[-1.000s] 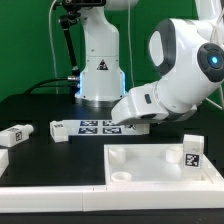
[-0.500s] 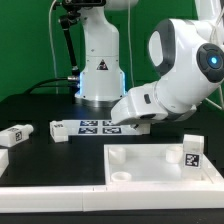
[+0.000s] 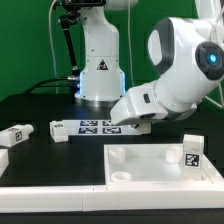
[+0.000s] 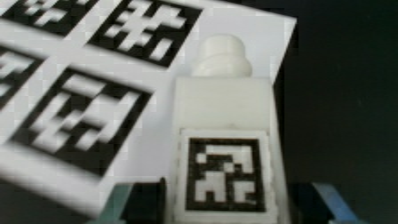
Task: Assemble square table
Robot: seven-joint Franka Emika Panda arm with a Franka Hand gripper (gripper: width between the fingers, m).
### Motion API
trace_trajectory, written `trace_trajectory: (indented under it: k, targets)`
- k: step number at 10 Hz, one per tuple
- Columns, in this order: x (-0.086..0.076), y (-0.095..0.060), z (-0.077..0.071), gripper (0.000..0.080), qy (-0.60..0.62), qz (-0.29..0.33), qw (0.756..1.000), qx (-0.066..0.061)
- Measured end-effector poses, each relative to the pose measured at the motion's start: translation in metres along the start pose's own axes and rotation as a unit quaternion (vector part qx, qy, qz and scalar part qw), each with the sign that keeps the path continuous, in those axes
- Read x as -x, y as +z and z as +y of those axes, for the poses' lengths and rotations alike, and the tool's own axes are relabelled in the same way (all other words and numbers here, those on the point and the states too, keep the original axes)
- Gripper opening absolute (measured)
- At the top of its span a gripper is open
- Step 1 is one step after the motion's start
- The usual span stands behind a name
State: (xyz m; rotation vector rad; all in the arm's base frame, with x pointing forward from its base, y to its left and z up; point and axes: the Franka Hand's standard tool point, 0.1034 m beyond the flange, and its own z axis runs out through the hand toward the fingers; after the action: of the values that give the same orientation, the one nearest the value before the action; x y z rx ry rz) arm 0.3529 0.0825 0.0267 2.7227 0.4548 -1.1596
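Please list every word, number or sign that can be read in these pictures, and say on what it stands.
No words or numbers can be read anywhere.
Triangle sign on the robot base: too small to read.
Square tags on the leg post and the marker board: patterns only, no letters.

Leg post [image 4: 222, 110]: end at gripper [image 4: 226, 205] cut off by frame | marker board [image 4: 80, 90] beyond gripper: blurred, cropped | grip: indiscernible
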Motion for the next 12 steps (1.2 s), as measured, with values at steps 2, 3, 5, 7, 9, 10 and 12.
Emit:
trace_trajectory:
  k: [2,3,5,7,9,10,12]
  targets:
    - [0.016,-0.038,0.023,0.0290,0.026,0.026,0.999,-0.025]
    - [0.025,-0.057,0.035,0.0290,0.037,0.038,0.998,-0.034]
    - [0.024,-0.068,0.044,0.0290,0.052,0.085,0.994,-0.036]
    - [0.022,-0.069,0.043,0.0290,0.052,0.162,0.985,-0.035]
    - [0.005,-0.082,0.046,0.0290,0.057,0.239,0.969,-0.038]
    - [-0.002,-0.114,0.060,0.0290,0.061,0.276,0.958,-0.055]
    - [-0.016,-0.171,0.091,0.0290,0.086,0.349,0.931,-0.053]
